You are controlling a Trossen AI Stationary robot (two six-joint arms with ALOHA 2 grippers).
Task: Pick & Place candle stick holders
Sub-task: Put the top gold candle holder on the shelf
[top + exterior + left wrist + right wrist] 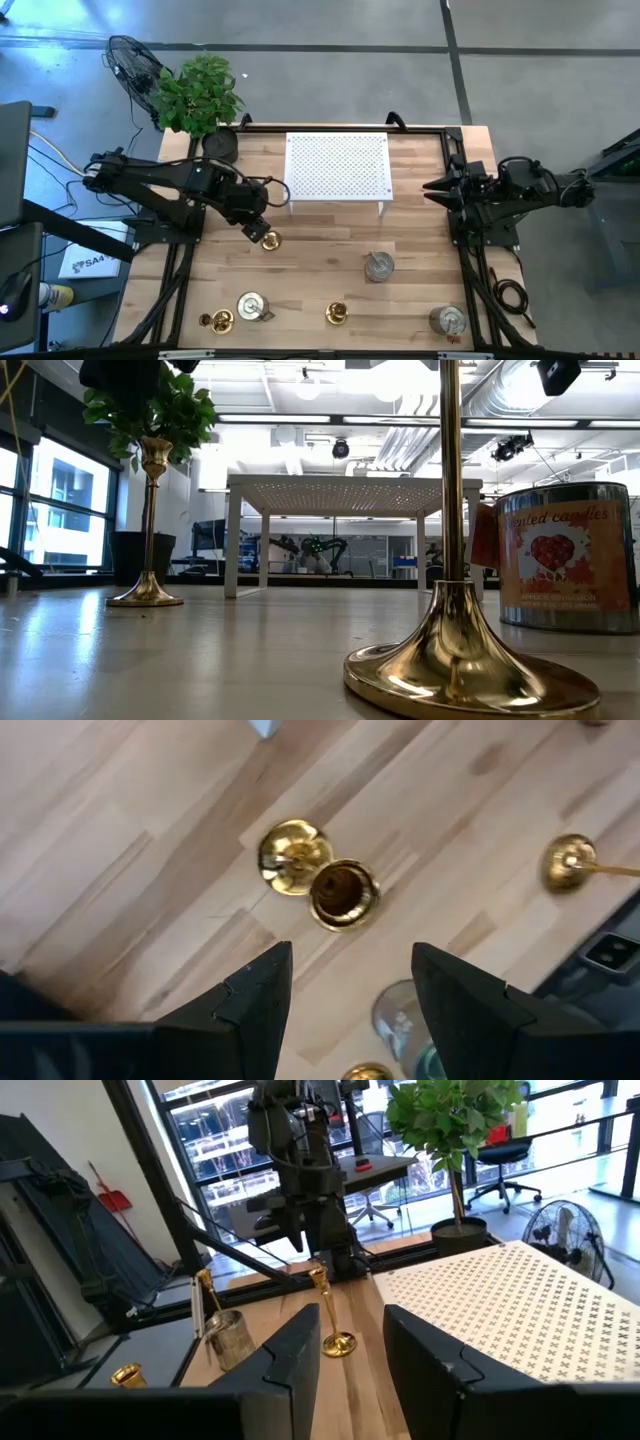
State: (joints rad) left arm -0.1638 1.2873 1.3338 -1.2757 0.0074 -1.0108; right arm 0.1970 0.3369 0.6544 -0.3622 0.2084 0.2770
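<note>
Gold stick [270, 240] stands upright on the table [420, 300] just in front of the white rack [337, 166], right under the left gripper [256, 229], whose fingers hang open above its cup. It looks stiff, slick and top-heavy, so I'd pinch the slim stem. Further right, a silver can [566, 557] reads "…nted candles". The right gripper [432, 187] waits open at the table's edge.

Near gold candlestick [455, 650] top cut off by edge; candle tin [565, 560] partly cropped.
</note>
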